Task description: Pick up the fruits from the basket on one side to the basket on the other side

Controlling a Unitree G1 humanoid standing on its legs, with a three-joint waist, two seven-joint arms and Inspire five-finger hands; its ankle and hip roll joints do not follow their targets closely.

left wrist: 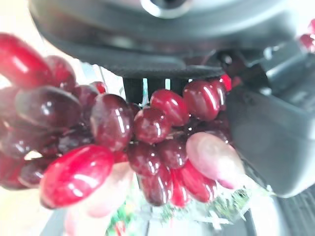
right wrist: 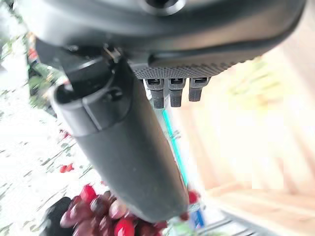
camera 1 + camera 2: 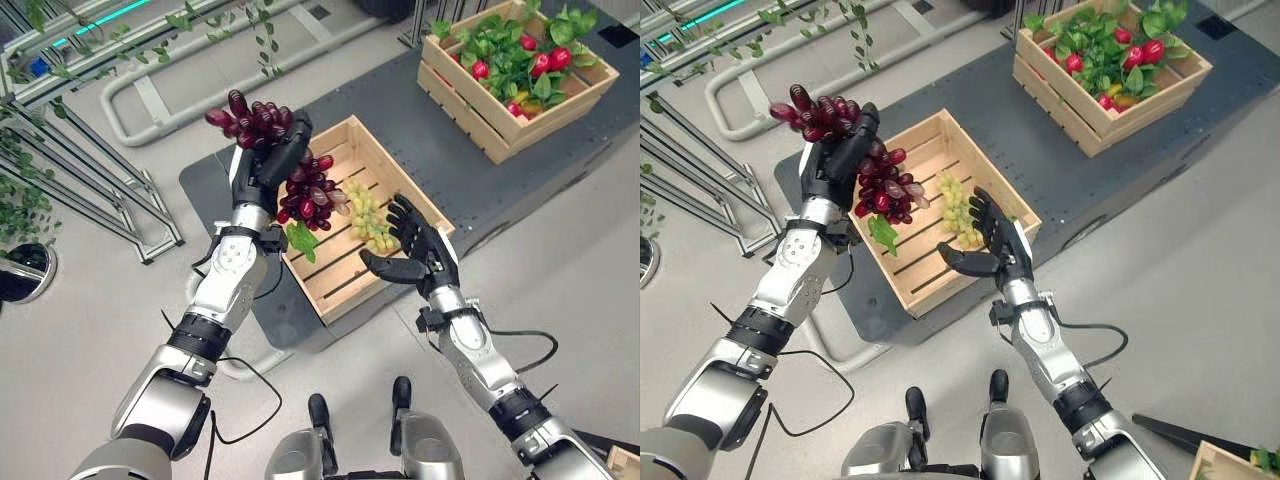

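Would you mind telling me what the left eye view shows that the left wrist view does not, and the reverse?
Left eye view alone: the near wooden crate with green grapes in it, the far crate of red fruit and leaves, and the open right hand above the near crate's edge.

Left wrist view alone: a close look at single glossy berries pressed against the palm.

Both share the red grapes gripped in the raised left hand.

Red grapes [image 3: 855, 150] in left hand [image 3: 835, 155] above crate [image 3: 1015, 205]
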